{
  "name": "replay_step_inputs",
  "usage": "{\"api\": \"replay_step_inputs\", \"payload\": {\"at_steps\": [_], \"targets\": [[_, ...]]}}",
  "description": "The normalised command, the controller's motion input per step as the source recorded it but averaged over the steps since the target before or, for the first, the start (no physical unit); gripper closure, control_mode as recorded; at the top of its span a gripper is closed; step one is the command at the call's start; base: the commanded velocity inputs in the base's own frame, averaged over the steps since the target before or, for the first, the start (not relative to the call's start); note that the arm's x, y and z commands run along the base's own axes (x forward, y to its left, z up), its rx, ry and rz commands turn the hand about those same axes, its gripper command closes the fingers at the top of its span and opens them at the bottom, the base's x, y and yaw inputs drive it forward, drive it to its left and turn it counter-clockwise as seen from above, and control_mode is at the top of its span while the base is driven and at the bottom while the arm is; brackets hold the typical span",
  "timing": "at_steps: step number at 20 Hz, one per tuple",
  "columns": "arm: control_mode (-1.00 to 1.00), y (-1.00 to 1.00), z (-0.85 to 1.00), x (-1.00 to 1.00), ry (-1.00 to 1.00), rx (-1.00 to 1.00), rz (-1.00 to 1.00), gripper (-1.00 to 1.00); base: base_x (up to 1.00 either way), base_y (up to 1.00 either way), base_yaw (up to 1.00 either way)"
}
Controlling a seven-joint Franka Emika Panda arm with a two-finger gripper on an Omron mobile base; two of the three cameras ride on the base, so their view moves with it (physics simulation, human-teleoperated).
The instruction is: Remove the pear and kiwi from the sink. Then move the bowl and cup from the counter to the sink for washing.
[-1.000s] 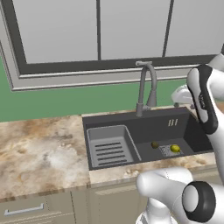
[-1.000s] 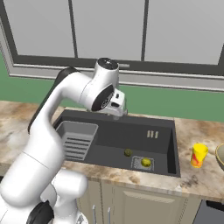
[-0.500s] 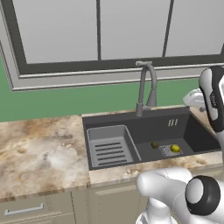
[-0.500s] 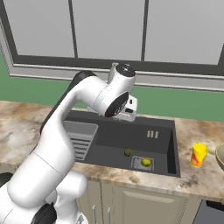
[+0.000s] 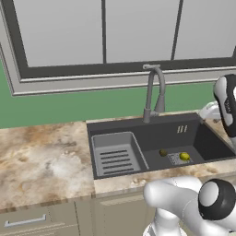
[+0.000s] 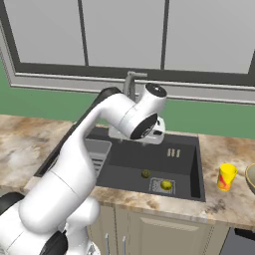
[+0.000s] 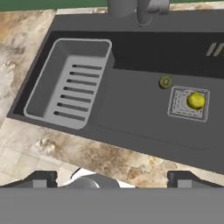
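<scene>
The claw (image 7: 112,177) hangs spread and empty above the dark grey sink (image 7: 131,127) — the small yellow-green pear (image 7: 196,100) lies ahead-right on the drain, olive-brown kiwi (image 7: 165,82) just beside it.

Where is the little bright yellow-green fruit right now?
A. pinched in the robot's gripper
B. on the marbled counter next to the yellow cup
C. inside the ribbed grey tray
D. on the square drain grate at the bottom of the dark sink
D: the small bright yellow-green pear sits on the square drain grate in the dark grey sink, with the small olive-brown kiwi beside the grate.
</scene>
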Motion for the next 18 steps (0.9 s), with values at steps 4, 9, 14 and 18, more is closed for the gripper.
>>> {"api": "replay_step_inputs", "payload": {"at_steps": [4, 9, 14, 18], "targets": [[-1.0, -0.01, -0.31, 0.04, 0.08, -0.12, 0.01, -1.0, 0.0, 0.0, 0.0], [-1.0, -0.04, -0.29, 0.02, 0.05, -0.12, 0.0, -1.0, 0.0, 0.0, 0.0], [-1.0, -0.1, -0.27, 0.01, 0.02, -0.04, 0.0, -1.0, 0.0, 0.0, 0.0], [-1.0, -0.14, -0.27, 0.03, 0.0, -0.05, 0.0, -1.0, 0.0, 0.0, 0.0]]}}
